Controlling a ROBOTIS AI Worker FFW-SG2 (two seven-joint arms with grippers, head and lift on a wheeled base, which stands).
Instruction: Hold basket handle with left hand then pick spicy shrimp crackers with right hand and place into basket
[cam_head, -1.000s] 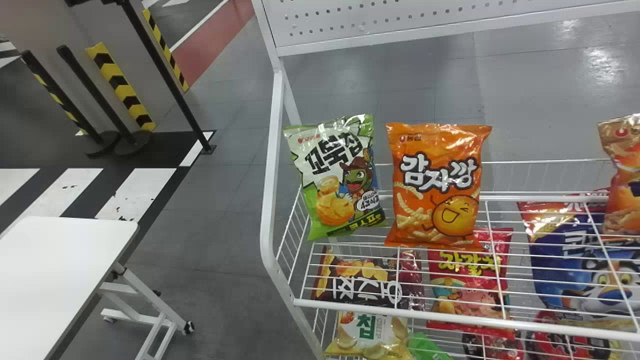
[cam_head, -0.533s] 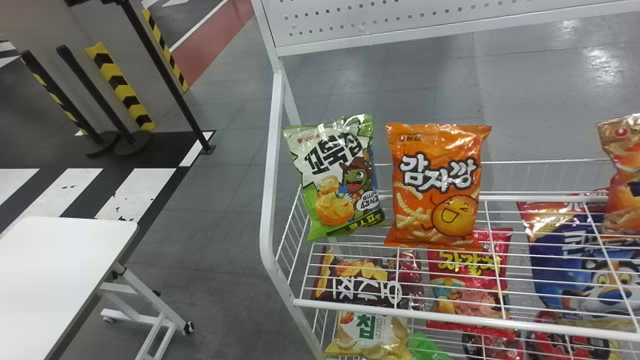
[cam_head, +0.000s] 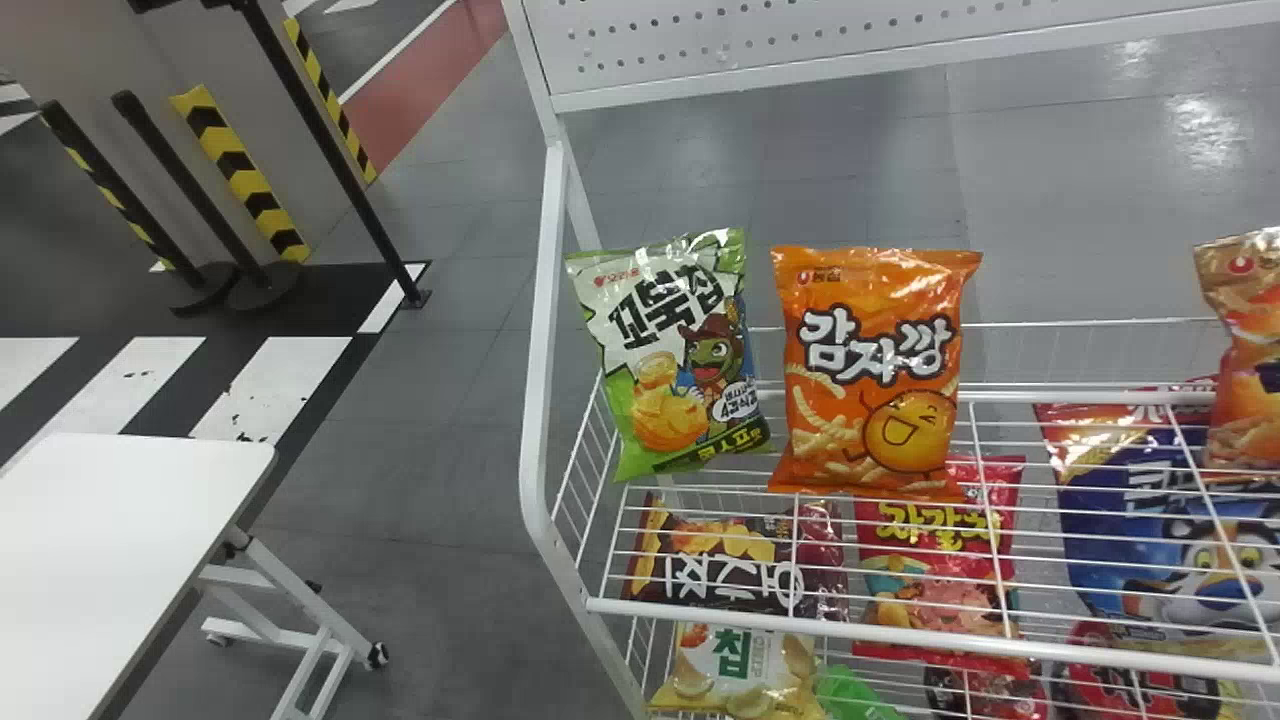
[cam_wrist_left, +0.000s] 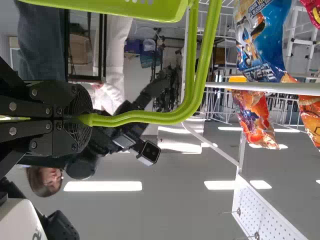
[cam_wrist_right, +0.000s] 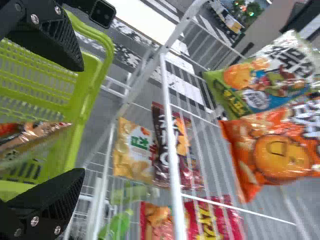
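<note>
From the left in the head view come a flat white wheeled table, two slim black posts on round bases and a yellow-and-black striped guard. Next stands a white wire rack, with a green-and-white foil packet, a bright orange foil packet and a blue foil packet further right. White wires cross in front of a dark brown packet and a red packet lower down.

The left end effector is clamped on the curved lime-green plastic handle of the slatted lime-green basket. The right end effector has its black fingers wide apart, over the basket, beside the rack. Between them, within the basket's rim, is a red-and-brown foil packet (probably the spicy shrimp crackers, though I can't be sure).

That packet is cut off by the view's edge, so its front is hard to make out, and how it rests in the basket I cannot tell.
</note>
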